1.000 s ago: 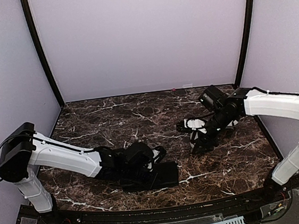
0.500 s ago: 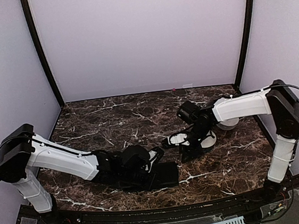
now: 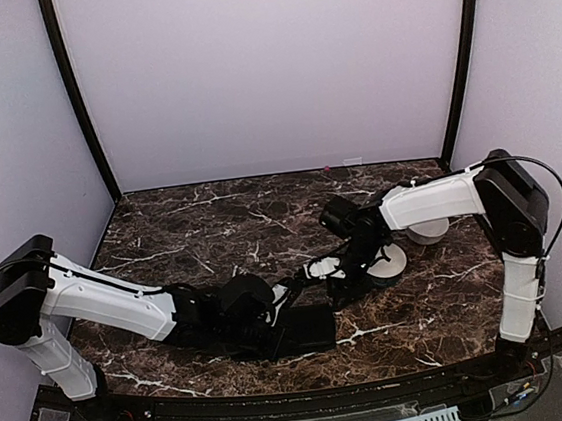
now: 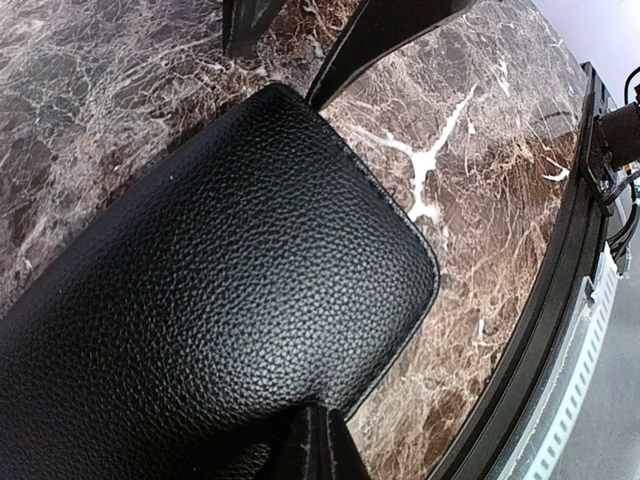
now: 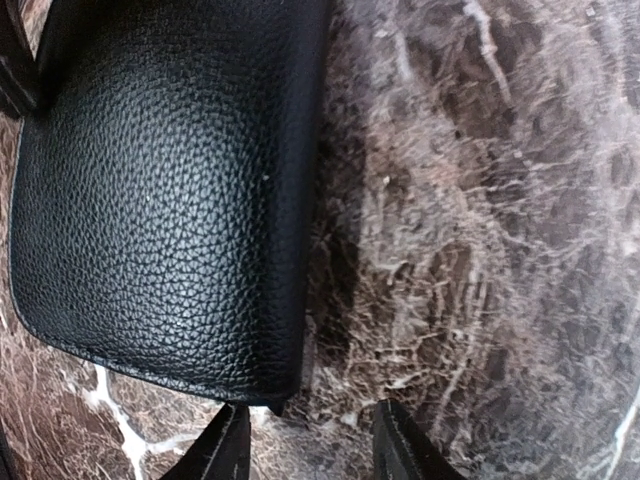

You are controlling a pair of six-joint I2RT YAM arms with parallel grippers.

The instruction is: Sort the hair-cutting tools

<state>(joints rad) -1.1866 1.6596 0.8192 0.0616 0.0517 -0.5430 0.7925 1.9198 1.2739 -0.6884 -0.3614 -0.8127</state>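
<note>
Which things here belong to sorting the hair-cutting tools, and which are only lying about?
Job:
- flat black grained case, probably holding the tools
- nearer round white bowl, likely a sorting place
- farther round white bowl, likewise
- hair-cutting tools: none visible

Lying about:
- no other loose thing shows; only the dark marble table

Left arm (image 3: 109, 299) lies low and outstretched, left claw (image 4: 318, 445) pinched closed; right arm (image 3: 431, 200) bends inward, right claw (image 5: 310, 455) parted.
</note>
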